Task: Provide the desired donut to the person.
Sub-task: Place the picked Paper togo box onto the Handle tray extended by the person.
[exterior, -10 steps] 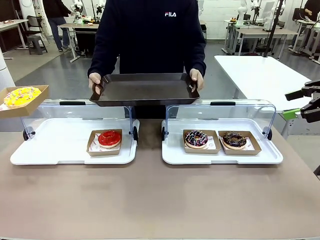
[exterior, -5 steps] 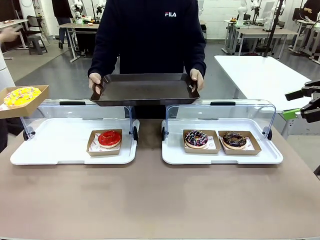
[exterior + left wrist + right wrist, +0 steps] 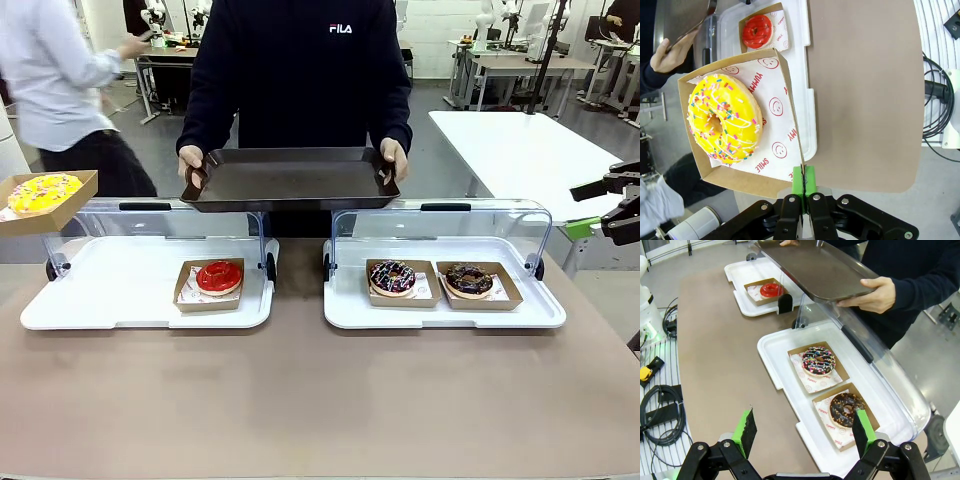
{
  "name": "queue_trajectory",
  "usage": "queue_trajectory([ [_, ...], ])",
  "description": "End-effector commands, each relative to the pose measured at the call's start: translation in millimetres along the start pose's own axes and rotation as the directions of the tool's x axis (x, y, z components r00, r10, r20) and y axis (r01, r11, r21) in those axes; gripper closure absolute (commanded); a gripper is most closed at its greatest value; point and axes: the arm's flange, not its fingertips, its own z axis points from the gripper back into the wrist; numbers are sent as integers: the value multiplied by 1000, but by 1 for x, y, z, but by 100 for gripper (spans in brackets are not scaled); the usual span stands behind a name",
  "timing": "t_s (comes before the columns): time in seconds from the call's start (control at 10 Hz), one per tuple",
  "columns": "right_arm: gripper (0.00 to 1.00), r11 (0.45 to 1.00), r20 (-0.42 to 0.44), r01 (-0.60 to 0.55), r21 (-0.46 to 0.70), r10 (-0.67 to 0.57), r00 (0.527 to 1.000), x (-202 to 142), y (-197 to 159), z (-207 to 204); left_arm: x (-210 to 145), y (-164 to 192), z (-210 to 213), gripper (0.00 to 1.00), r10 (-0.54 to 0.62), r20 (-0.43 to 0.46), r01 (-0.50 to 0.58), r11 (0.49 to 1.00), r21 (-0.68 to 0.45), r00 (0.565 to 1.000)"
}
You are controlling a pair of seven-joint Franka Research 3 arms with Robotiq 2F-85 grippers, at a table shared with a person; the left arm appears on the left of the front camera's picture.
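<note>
Only change: a bystander (image 3: 60, 80) has walked in at 10 o'clock, rest holds. Left pincer (image 3: 803, 177) clenched on the box (image 3: 735, 175) rim at 9 o'clock, yellow donut (image 3: 725, 117) inside. Carry it level to the tray (image 3: 290, 182) the person (image 3: 300, 80) holds at 12 o'clock, seat flat, then let go. Right pincer (image 3: 805, 429) released, 3 o'clock.

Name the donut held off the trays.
The yellow sprinkled donut, its box pinched by the left end effector; the red and two dark ones rest on white trays.
</note>
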Motion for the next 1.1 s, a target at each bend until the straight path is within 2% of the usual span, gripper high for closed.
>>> queue_trajectory([
  [0.0,0,1000,30,-10,5,10,999,0,-2,-2,0,1,1,100,9,-22,-8,1000,2,1000],
  [1.0,0,1000,30,-10,5,10,999,0,-2,-2,0,1,1,100,9,-22,-8,1000,2,1000],
])
